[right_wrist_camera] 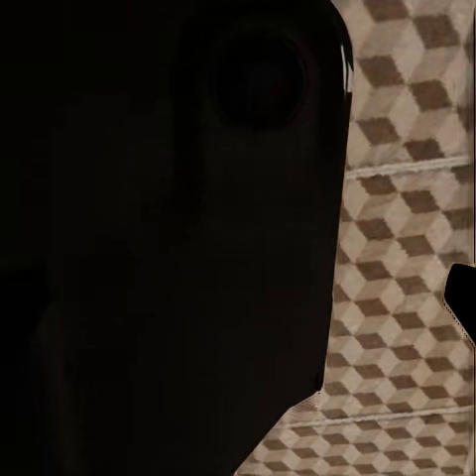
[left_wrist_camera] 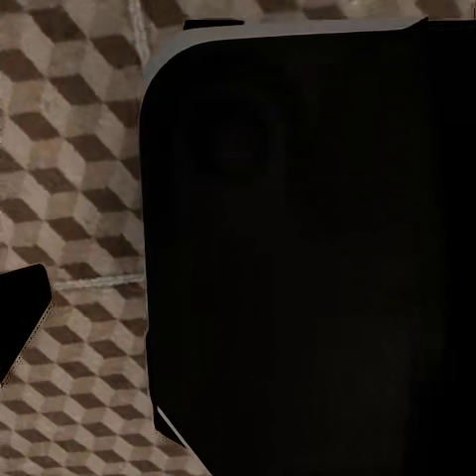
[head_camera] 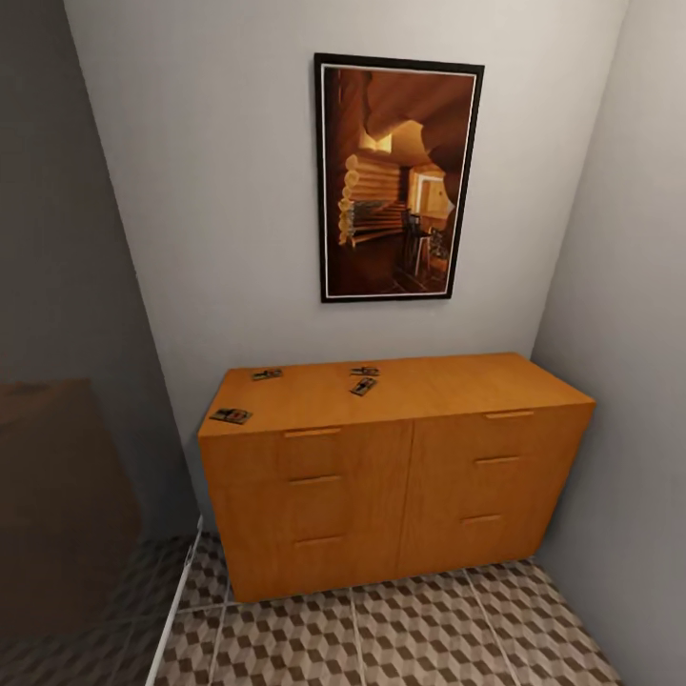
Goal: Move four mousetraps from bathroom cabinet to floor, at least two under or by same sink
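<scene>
Mousetraps are sitting untouched on the cabinet I'm approaching; I'm needing to reach first, hand states unreadable.

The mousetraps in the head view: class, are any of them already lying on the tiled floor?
No: all four mousetraps lie on top of the cabinet, none on the bathroom floor.

Orange-brown cabinet stands on cube-pattern tiled floor, against wall. Four mousetraps lie flat on its top: one at front left corner, one back left, two close together near middle.
</scene>
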### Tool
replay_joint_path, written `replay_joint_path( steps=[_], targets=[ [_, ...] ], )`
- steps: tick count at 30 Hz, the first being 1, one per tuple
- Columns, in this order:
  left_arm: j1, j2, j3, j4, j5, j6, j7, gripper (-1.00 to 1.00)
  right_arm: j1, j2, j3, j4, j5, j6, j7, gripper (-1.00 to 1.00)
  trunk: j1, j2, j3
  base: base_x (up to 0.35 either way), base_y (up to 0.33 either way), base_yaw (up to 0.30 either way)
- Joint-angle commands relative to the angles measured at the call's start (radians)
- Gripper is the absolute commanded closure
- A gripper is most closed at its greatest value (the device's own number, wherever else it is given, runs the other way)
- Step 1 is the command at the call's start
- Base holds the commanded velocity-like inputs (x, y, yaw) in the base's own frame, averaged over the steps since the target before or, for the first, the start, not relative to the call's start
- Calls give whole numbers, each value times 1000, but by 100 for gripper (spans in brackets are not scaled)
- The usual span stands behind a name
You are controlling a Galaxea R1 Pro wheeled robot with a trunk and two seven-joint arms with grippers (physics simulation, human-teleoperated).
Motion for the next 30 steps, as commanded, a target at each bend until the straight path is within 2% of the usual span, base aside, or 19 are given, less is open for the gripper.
replay_joint_path(
  steps=[1,14,30],
  targets=[
    [0,0,0,0,1,-3,0,-100,0,0,0,0,1,-1,-1,-100,1,0,-1,324,0,0],
    [0,0,2,0,-1,-9,0,-100,0,-2,0,0,1,-1,-1,-100,1,0,-1,277,0,30],
    [0,1,3,0,-3,-10,3,-100,0,-2,0,0,2,-1,-1,-100,1,0,-1,37,0,236]
  ],
)
